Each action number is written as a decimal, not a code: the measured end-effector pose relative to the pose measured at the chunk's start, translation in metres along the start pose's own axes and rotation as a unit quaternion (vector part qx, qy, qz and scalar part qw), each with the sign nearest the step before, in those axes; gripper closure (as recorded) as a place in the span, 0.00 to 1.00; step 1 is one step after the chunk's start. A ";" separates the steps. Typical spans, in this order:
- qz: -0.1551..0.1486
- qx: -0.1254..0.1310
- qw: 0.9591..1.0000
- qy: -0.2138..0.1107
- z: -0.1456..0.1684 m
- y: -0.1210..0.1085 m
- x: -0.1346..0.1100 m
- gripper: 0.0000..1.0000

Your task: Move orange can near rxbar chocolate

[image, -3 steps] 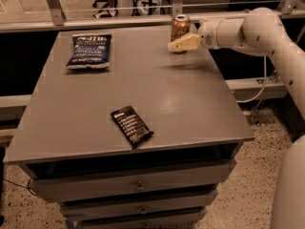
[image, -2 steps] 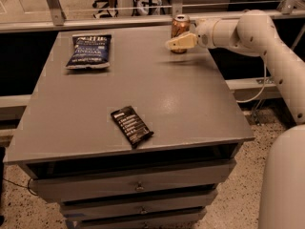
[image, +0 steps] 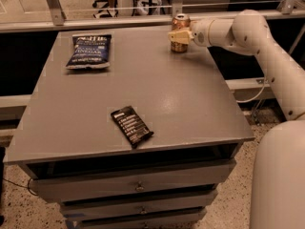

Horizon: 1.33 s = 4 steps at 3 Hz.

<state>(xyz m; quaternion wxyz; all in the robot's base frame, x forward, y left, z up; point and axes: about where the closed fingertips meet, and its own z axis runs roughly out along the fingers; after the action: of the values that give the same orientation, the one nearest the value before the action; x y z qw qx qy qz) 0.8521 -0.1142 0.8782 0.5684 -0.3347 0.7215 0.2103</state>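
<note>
Orange can (image: 180, 20) far back, hand (image: 179, 36) at it, rxbar chocolate (image: 132, 126) with white lettering

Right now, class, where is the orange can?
In the camera view, the orange can stands near the table's far right corner, the tool at it, right of the blue chip bag.

One camera looks down from a high spot at the near side of the tabletop (image: 190, 104), facing its far edge. The whole top fits in view, and the gripper (image: 177, 35) sits at the far edge by the orange can (image: 181, 20).
</note>
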 end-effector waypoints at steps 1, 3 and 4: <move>0.005 -0.014 1.000 -0.018 -0.018 0.017 -0.013 0.69; 0.015 -0.118 0.990 -0.078 -0.079 0.120 -0.045 1.00; 0.019 -0.130 0.988 -0.085 -0.077 0.134 -0.046 1.00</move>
<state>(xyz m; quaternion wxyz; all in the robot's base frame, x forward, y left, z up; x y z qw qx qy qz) 0.7087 -0.0639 0.9326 0.5750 -0.3731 0.6433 0.3411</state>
